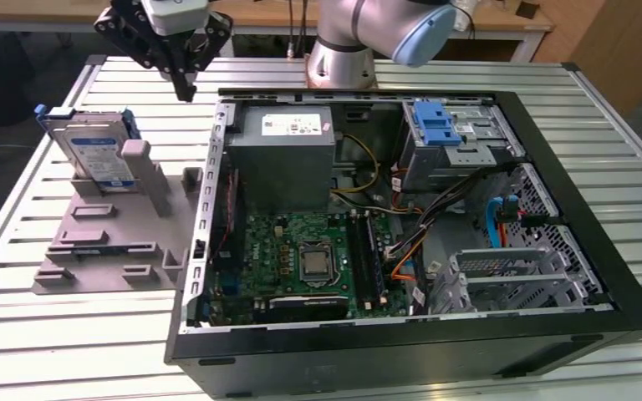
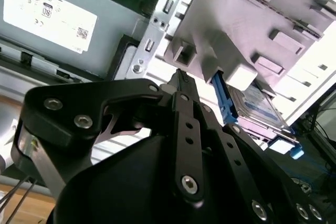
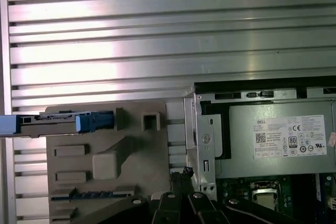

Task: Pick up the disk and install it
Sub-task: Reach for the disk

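The black pincer (image 1: 186, 90) hangs above the slatted metal worktop (image 1: 31, 334), its fingers drawn together to a narrow point, holding nothing. Near it, apart from it, the disk (image 1: 96, 154) stands on edge in a grey holder (image 1: 109, 242). On the exterior view's right of the holder lies an open computer case (image 1: 410, 359) with a grey power supply box (image 1: 282, 150) inside.

A white rectangular sticker (image 1: 295, 125) with rows of small black print and round marks sits on the big grey metal power supply box (image 1: 282, 167) inside the open black computer case (image 1: 410, 355). A white-and-blue printed label (image 1: 96, 159) covers the flat silver-grey metal disk (image 1: 73, 138) framed in blue plastic.
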Robot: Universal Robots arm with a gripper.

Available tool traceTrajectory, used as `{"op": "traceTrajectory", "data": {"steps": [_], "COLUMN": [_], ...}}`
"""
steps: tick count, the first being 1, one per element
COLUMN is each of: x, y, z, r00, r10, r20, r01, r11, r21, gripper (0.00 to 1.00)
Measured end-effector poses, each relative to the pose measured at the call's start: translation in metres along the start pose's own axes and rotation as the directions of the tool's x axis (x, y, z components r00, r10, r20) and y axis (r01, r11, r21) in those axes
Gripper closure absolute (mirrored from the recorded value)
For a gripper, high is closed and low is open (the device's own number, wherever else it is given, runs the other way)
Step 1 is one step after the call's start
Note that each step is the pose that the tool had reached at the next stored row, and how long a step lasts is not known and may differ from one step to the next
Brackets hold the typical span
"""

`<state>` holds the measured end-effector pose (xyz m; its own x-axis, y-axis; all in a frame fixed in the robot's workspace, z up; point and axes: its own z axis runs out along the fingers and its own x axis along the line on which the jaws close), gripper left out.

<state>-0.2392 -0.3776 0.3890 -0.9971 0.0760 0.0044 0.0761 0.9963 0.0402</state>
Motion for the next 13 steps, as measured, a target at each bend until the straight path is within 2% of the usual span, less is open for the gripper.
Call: {"op": "traceTrajectory", "data": {"steps": [2, 8, 13], "x": [0.0070, 0.0163, 0.0303], "y": [0.0023, 0.0033, 0.0066], "z": [0.0002, 0.0012, 0.0015], "r00": [1.0000, 1.0000, 1.0000], "r10": [0.000, 0.000, 0.000], "r20": [-0.0003, 0.0000, -0.0001], "r01": [0.000, 0.000, 0.000], "r11": [1.0000, 1.0000, 1.0000], "r21": [0.0004, 0.0000, 0.0002], "gripper": [0.89, 0.89, 0.89]}}
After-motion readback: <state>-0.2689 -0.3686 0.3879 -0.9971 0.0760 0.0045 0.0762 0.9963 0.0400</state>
